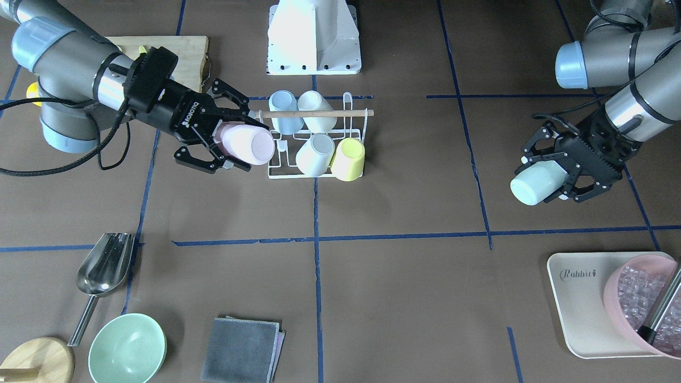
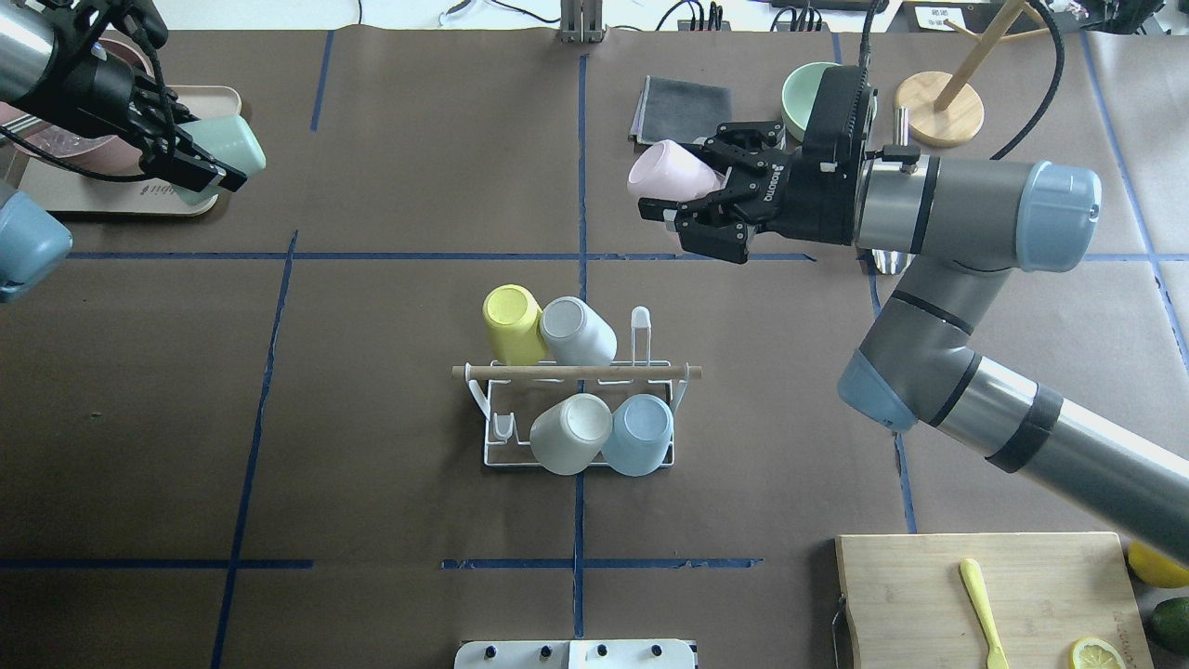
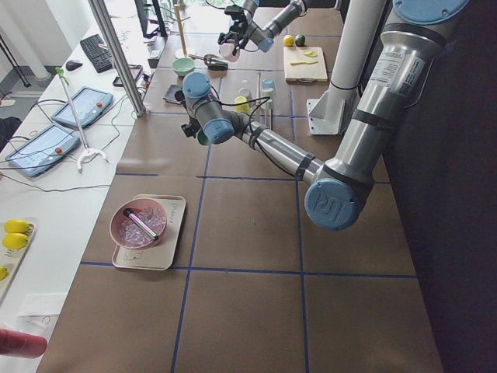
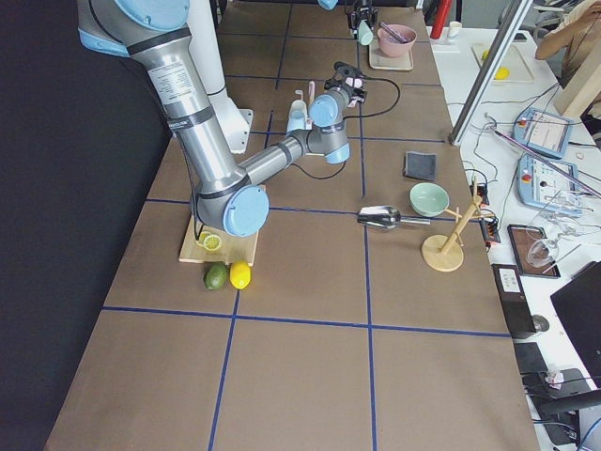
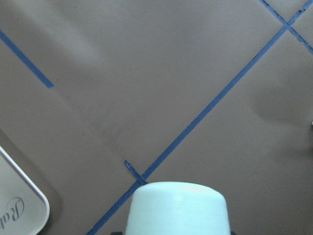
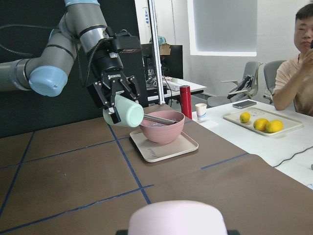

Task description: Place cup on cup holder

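Overhead exterior: white wire cup holder [image 2: 640,314]; wooden rod [image 2: 576,372].

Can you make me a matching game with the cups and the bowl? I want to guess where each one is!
Things:
1. pink cup
2. mint cup
3. yellow cup
4. green bowl

Places:
A. on the cup holder
B. held in the left end effector
C. beside the metal scoop
D. held in the right end effector

Pairs: 1-D, 2-B, 3-A, 4-C
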`<state>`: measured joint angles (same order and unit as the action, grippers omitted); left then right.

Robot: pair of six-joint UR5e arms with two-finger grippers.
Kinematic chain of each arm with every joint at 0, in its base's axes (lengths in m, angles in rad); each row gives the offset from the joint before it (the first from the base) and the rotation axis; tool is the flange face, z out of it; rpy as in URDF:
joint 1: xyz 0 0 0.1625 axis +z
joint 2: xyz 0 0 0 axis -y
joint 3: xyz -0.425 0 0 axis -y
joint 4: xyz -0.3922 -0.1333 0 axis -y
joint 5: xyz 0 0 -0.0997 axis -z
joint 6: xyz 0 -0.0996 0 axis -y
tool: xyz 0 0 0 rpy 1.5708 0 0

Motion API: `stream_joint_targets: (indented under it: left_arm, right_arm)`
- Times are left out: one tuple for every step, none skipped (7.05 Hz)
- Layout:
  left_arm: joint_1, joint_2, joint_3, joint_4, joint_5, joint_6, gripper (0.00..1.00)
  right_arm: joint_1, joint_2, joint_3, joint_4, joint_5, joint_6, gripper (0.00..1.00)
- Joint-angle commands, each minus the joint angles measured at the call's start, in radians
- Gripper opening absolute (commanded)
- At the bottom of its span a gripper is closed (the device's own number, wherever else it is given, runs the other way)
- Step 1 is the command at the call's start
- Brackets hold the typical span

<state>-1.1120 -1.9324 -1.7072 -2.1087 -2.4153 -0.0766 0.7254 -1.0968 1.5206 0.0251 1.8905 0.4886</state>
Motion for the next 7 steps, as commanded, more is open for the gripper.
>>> stream_joint_targets:
  left_arm:
    - [0.039,0.001,-0.015,-0.286,0.136,-0.223,0.06]
    - [0.108,0.004,-0.015,-0.4,0.256,-0.311,0.06]
    - [0.188,0.001,-0.019,-0.483,0.368,-0.394,0.06]
    - [0.265,0.006,-0.032,-0.526,0.519,-0.488,0.06]
    - [0.305,0.03,-0.046,-0.575,0.633,-0.502,0.06]
    - [0.311,0.061,-0.09,-0.609,0.715,-0.55,0.06]
    - [0.314,0.087,-0.101,-0.71,0.754,-0.586,0.06]
  right_arm:
    - [-0.046,0.006,-0.028,0.065,-0.072,-0.159,0.0]
    - [-0.099,0.014,-0.031,0.064,-0.132,-0.209,0.0]
    - [-0.101,0.017,-0.03,0.067,-0.136,-0.212,0.0]
    - [-0.101,0.032,-0.04,0.065,-0.137,-0.214,0.0]
    - [-0.115,0.032,-0.057,0.075,-0.137,-0.243,0.0]
    - [-0.132,0.037,-0.082,0.12,-0.139,-0.254,0.0]
    - [-0.135,0.041,-0.098,0.146,-0.14,-0.254,0.0]
